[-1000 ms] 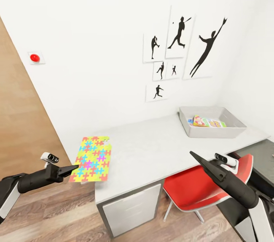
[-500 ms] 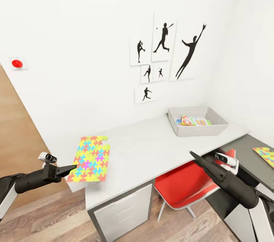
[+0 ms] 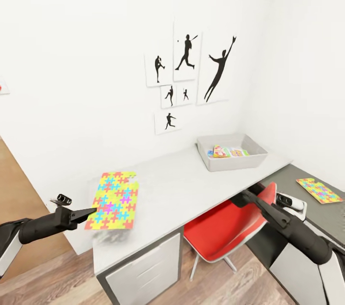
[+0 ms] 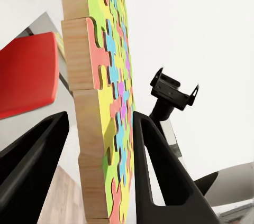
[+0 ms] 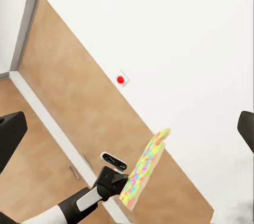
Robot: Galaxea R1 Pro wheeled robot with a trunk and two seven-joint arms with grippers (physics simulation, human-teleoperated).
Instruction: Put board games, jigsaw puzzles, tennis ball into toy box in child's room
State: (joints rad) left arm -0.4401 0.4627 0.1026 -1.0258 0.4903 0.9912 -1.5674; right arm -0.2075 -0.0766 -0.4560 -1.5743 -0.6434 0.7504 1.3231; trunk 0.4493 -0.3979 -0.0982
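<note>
My left gripper point(image 3: 91, 212) is shut on the near edge of a bright jigsaw puzzle point(image 3: 114, 193), held flat over the left end of the pale table point(image 3: 191, 183). In the left wrist view the puzzle board point(image 4: 114, 76) stands between both black fingers point(image 4: 153, 155). The grey toy box point(image 3: 206, 161) sits at the table's far right, with colourful board games point(image 3: 227, 152) inside. A second jigsaw puzzle point(image 3: 318, 190) lies on a darker top at the right. My right gripper point(image 3: 245, 196) hangs open over the red chair, its fingers point(image 5: 11, 135) wide apart.
A red chair point(image 3: 223, 228) is tucked under the table beside a white drawer unit point(image 3: 143, 271). Black baseball-player pictures point(image 3: 187, 70) hang on the white wall. A brown door point(image 5: 69, 129) and a red wall button point(image 5: 120, 80) lie to the left.
The whole picture has shifted left, so the camera has turned right. The second puzzle at the right has come into view. The left gripper keeps its hold and pose, but the right one has changed its pose.
</note>
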